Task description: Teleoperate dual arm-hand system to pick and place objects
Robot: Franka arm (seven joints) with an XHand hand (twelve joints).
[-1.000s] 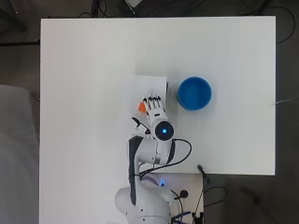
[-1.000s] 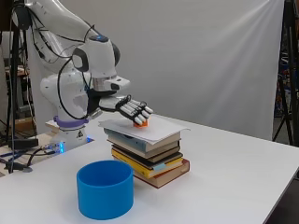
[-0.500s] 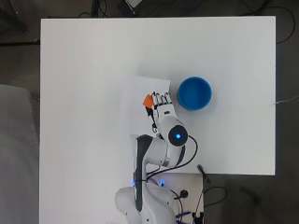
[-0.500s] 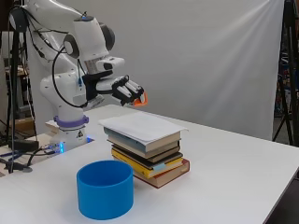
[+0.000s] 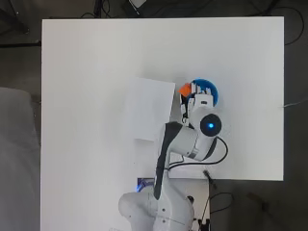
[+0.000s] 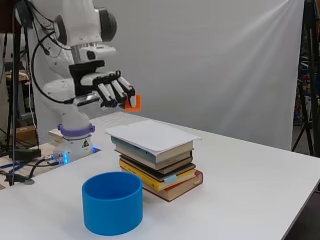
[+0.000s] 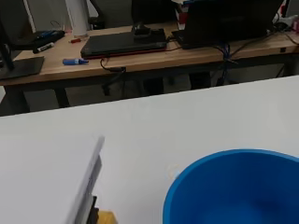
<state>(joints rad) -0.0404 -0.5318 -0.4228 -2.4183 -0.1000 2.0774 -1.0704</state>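
Observation:
A small orange block [image 5: 184, 89] [image 6: 133, 102] is pinched at the fingertips of the hand [image 5: 197, 99] [image 6: 107, 90], which is shut on it and held high in the air. In the overhead view the hand lies over the left part of the blue cup [image 5: 212, 91] and hides much of it. The side view shows the cup [image 6: 113, 202] standing on the table near the front, well below the hand. The wrist view looks down at the cup's rim [image 7: 219, 161] beside the book stack's white top [image 7: 46, 177].
A stack of several books [image 6: 159, 162] with a white cover on top [image 5: 149, 108] stands left of the cup in the overhead view. The white table [image 5: 86, 62] spreads around both. Cables and the arm's base [image 6: 75, 142] sit at the table's near edge.
The hand rose from the top of the book stack with the orange block in it and swung right, from over the books to over the blue cup.

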